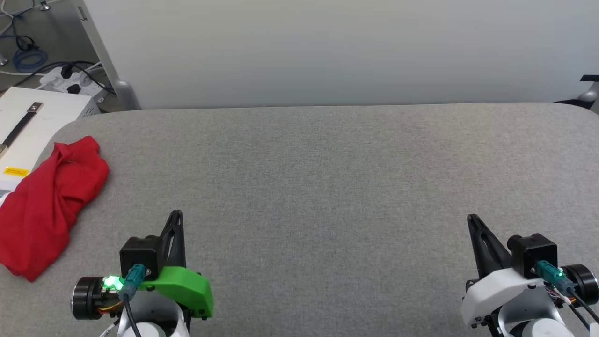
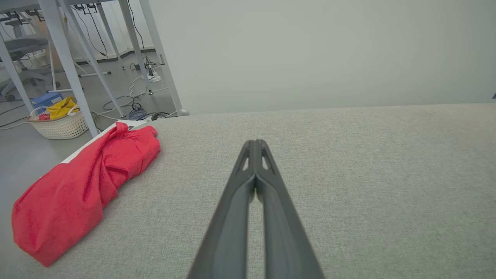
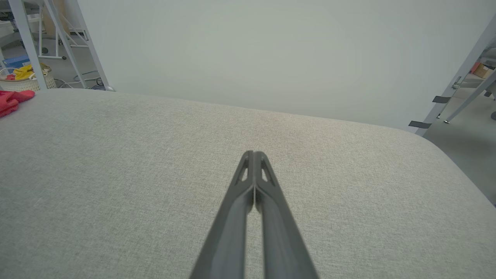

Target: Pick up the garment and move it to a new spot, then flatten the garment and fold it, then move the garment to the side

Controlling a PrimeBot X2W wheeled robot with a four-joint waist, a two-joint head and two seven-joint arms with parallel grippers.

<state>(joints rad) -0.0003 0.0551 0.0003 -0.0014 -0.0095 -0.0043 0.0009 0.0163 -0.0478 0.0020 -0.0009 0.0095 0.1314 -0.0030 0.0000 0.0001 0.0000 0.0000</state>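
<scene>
In the head view, the garment (image 1: pixel 47 206) lies as a crumpled red heap at the far left edge of the grey fabric-covered surface (image 1: pixel 327 187), its left side hanging past the edge near a white box (image 1: pixel 32 117). The left gripper (image 1: pixel 176 216) sits at the near left, to the right of the garment and apart from it, and the right gripper (image 1: pixel 472 219) at the near right, well apart from it. Both point toward the far edge. In the left wrist view, the left gripper's two dark fingers (image 2: pixel 236 201) are pressed together at the tips with nothing between them. The bunched red cloth lies to their left, and a white woven basket (image 2: pixel 60 124) stands on the floor beyond. In the right wrist view, the right gripper's fingers (image 3: pixel 232 209) likewise meet at the tips, empty, over bare grey fabric, and a scrap of the red cloth shows at the far left.
</scene>
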